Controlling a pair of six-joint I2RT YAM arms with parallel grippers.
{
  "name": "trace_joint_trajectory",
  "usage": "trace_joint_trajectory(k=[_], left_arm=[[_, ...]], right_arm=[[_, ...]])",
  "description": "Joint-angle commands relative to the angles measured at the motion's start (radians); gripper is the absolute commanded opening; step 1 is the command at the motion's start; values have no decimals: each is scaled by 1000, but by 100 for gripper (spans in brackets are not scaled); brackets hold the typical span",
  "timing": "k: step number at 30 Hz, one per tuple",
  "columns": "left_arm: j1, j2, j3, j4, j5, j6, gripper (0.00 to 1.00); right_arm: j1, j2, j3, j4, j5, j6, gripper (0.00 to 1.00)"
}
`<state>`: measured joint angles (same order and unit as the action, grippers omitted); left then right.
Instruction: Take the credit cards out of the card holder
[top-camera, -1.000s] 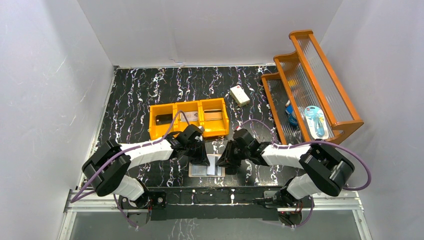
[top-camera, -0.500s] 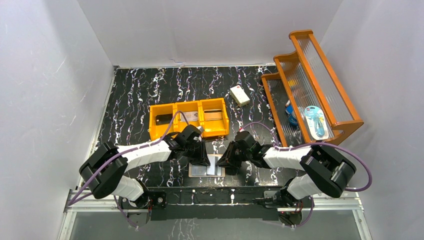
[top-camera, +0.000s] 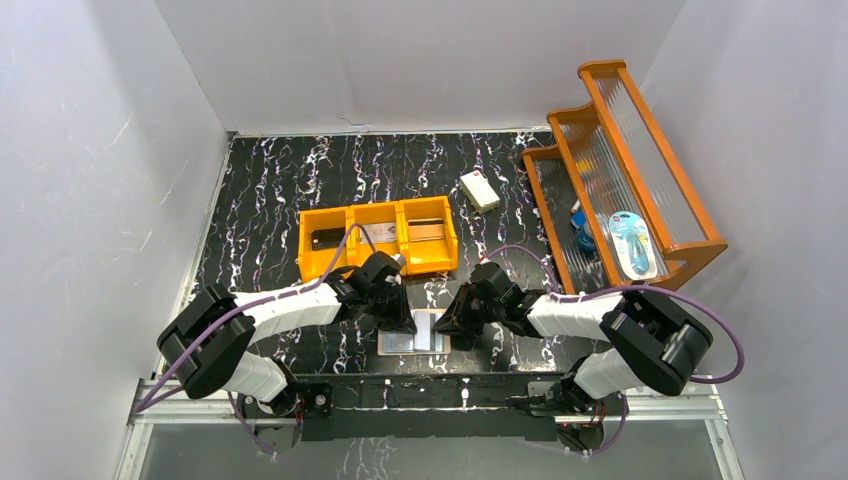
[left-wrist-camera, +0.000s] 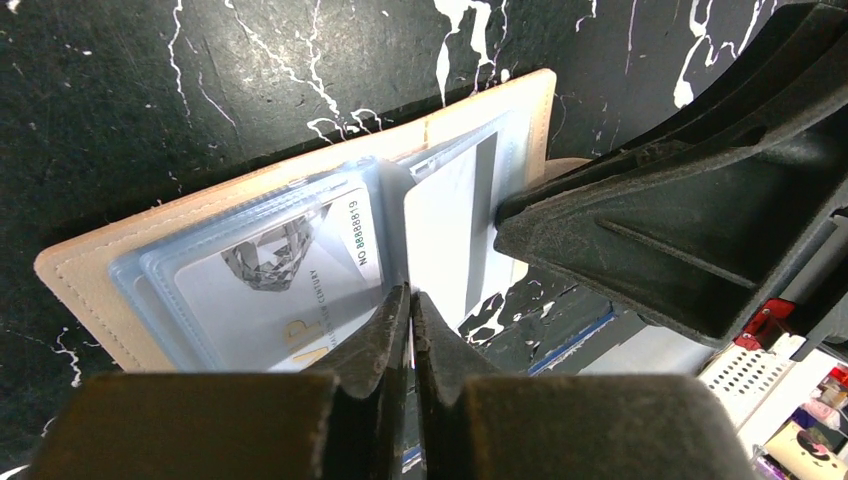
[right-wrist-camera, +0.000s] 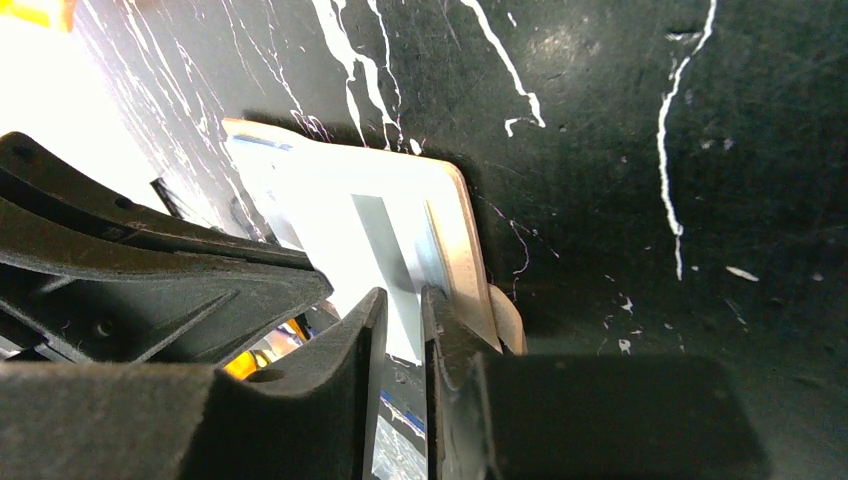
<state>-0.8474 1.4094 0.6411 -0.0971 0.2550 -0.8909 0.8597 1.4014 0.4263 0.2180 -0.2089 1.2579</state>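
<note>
The card holder (left-wrist-camera: 90, 290) lies open and flat near the table's front edge, peach rim around pale blue pockets. A silver-grey credit card (left-wrist-camera: 270, 280) sits in its left pocket. A white credit card (left-wrist-camera: 450, 240) with a grey stripe sticks partly out of the right pocket, over the holder's middle. My left gripper (left-wrist-camera: 410, 292) is shut on that card's left edge. My right gripper (right-wrist-camera: 398, 295) stands on the right panel with its jaws a narrow gap apart, over the card's stripe (right-wrist-camera: 385, 250). From above, both grippers (top-camera: 400, 318) (top-camera: 455, 320) meet over the holder (top-camera: 400, 341).
An orange three-compartment bin (top-camera: 377, 238) with flat items inside stands just behind the grippers. A white box (top-camera: 479, 190) lies further back. A wooden rack (top-camera: 620, 170) holding blue items fills the right side. The table's front edge runs right below the holder.
Almost nothing: the left arm's shoulder link has shifted slightly left. Both grippers stay over the card holder.
</note>
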Motion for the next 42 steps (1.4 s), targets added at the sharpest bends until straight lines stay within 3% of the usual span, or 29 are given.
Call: trace_joint_trajectory(k=[1,26,30,33,42], left_arm=[[-4,-37,-6,-1,19,-4,1],[57,-98,-15,-69,10,52,0],[58,-67,-20,-32,42,23,24],[57,-56,-42,40,71,-9,35],[62,-7,-101,128,92,-56,40]], right_arm=[[5,31,-45,-114,68,-19,27],[5,53,-39,-78,49,-24,27],[5,67,-35,-76,44,-25,27],[6,72,-36,-72,40,-25,27],[5,91,-44,-56,34,-23,26]])
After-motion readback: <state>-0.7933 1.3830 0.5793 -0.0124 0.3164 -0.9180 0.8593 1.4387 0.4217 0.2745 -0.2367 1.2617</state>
